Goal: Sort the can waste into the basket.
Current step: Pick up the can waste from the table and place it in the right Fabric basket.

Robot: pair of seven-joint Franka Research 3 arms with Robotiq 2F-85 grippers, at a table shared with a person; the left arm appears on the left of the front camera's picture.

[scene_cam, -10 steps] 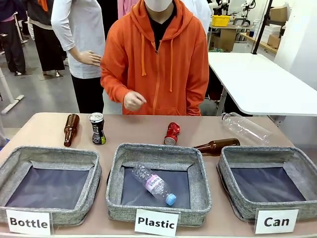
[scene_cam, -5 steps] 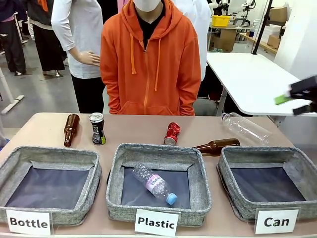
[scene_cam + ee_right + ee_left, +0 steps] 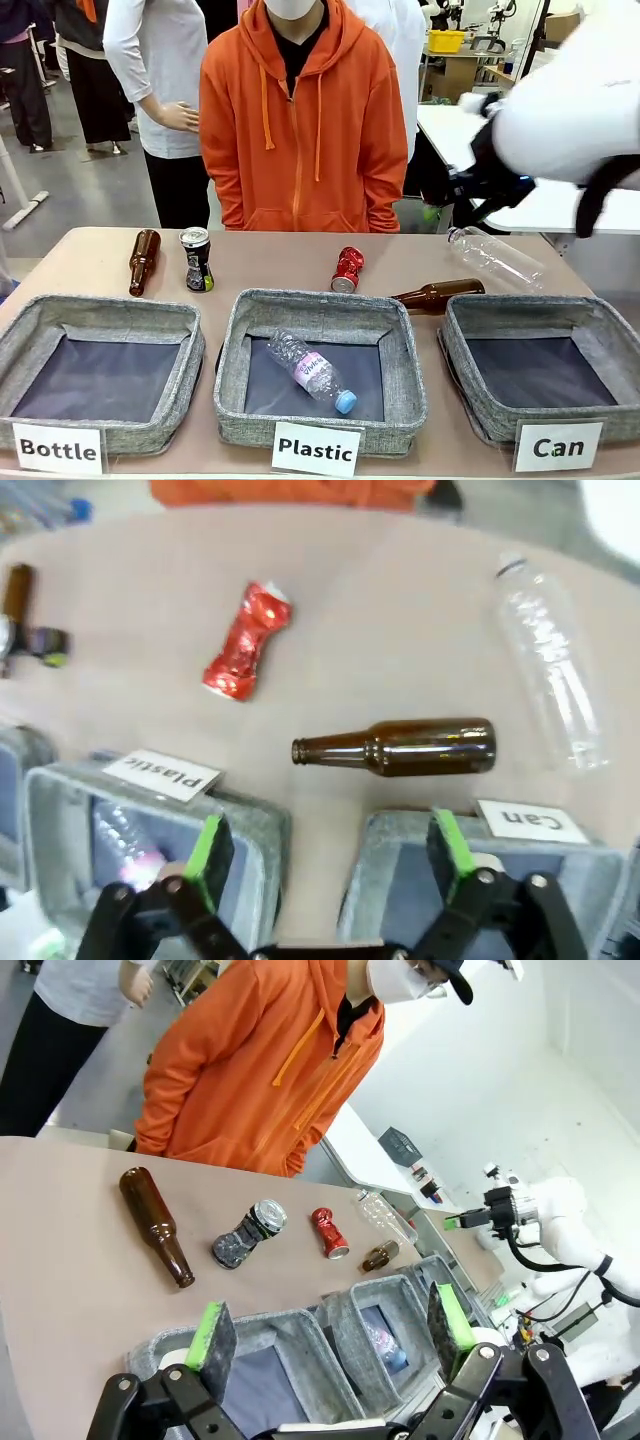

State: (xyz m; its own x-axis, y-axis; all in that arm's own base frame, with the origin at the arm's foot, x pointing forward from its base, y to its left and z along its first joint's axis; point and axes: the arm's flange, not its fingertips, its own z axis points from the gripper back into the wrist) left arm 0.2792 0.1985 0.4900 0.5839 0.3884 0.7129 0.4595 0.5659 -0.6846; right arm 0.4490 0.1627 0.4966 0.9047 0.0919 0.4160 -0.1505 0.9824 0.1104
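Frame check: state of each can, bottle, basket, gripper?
red can: crushed, lying down
patterned can: upright
Can basket: no cans inside
left gripper: open
right gripper: open
small clear bottle: lying in Plastic basket
large clear bottle: lying flat
left brown bottle: lying flat
right brown bottle: lying flat

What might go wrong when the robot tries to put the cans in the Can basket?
1. The crushed red can lies on its side, so it might roll or slip from the right arm's open fingers.
2. The brown bottle lies between that can and the Can basket; the arm could bump it.
3. The black-and-silver can stands far from that basket, beside another brown bottle; it might tip over.
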